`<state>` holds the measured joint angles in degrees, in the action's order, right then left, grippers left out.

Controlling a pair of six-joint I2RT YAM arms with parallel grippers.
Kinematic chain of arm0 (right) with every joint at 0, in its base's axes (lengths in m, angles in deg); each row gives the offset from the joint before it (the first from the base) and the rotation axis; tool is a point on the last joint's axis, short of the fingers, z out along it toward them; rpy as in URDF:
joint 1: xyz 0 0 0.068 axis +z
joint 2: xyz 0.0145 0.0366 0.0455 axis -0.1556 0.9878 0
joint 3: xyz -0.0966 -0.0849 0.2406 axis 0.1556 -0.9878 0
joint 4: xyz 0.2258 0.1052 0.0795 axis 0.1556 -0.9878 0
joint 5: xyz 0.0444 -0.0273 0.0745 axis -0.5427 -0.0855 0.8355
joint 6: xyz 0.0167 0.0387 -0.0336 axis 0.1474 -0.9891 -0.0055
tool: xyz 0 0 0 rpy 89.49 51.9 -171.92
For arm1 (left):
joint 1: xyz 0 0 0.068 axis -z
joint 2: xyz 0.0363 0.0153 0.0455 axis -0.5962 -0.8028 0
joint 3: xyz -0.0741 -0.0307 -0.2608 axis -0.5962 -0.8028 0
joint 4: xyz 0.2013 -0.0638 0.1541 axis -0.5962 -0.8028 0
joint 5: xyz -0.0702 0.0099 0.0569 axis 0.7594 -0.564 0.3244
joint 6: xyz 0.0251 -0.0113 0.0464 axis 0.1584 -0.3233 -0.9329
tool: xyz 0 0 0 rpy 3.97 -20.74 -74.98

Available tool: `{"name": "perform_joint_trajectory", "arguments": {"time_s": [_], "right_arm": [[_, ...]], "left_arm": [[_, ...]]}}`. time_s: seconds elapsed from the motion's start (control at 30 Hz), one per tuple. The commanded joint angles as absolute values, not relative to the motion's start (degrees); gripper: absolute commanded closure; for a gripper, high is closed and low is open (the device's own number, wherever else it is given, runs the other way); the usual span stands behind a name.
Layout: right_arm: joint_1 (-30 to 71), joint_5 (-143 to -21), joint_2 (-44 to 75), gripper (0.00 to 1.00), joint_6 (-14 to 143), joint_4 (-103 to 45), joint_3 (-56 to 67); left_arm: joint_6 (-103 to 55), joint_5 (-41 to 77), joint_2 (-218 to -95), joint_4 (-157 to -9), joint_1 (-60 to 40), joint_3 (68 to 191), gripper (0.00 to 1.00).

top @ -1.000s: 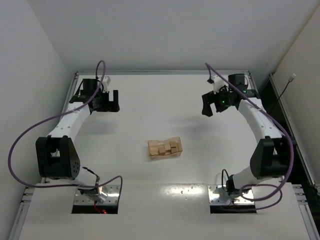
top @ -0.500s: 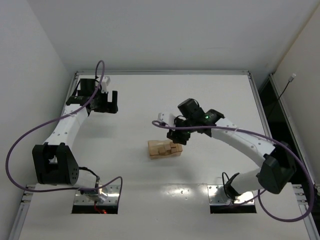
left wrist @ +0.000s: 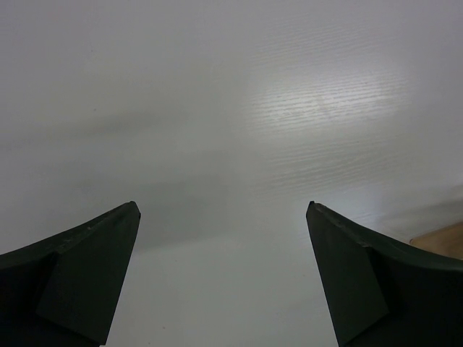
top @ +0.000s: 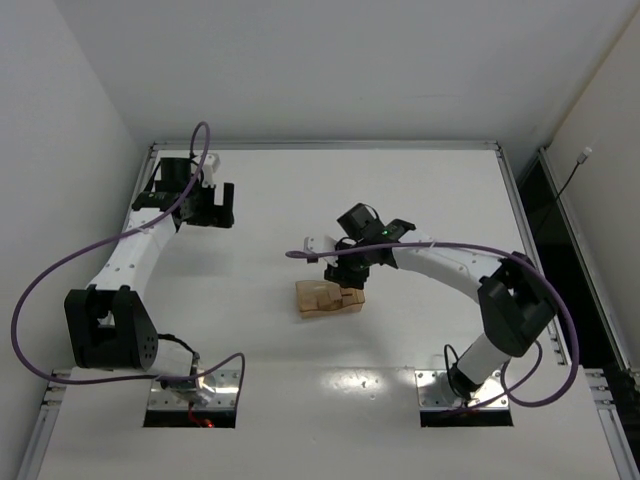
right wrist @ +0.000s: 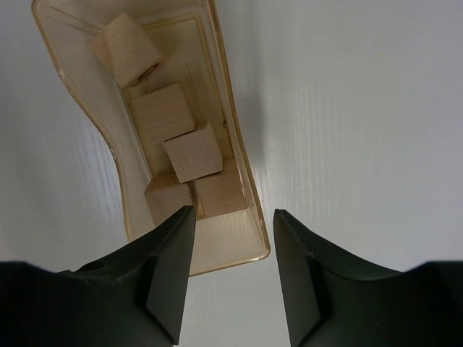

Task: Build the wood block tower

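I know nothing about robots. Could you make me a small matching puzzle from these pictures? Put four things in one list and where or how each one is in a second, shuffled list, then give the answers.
Things
1. left gripper
2. right gripper
3. wooden cubes
4. tray

Place or state
A. translucent tan, in the middle of the table
B. open, above one end of the tray
C. open, over bare table near the far left corner
D. lying loose in a container, not stacked

Pairs: 1-C, 2-B, 3-D, 4-A
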<state>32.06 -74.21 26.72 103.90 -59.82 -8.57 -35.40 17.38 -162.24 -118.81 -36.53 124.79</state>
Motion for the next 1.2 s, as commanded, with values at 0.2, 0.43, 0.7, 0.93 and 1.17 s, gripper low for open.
{"name": "perform_joint_trajectory", "arguments": {"time_s": [0.2, 0.43, 0.7, 0.93, 1.17], "right_arm": [[31.6, -72.5, 31.6, 0.56, 107.6, -55.9, -6.5], [31.6, -73.5, 35.6, 0.63, 107.6, -55.4, -4.0], [31.6, -74.7, 36.7, 1.0, 108.7, -58.0, -3.9], [31.0, -79.5, 32.1, 1.0, 105.6, -55.0, -5.2], [32.3, -112.1, 25.5, 1.0, 95.5, -32.7, -9.7]], "left_arm": [[-35.3, 16.0, -162.3, -118.1, -36.0, 125.9, 0.0], [-35.3, 14.8, -162.9, -118.1, -36.0, 125.9, 0.0], [-34.7, 12.7, -165.2, -118.1, -36.0, 127.0, 0.0], [-30.5, 12.1, -167.3, -118.7, -36.5, 128.8, 0.0], [-26.3, 3.9, -169.6, -121.0, -36.5, 131.9, 0.0]]}}
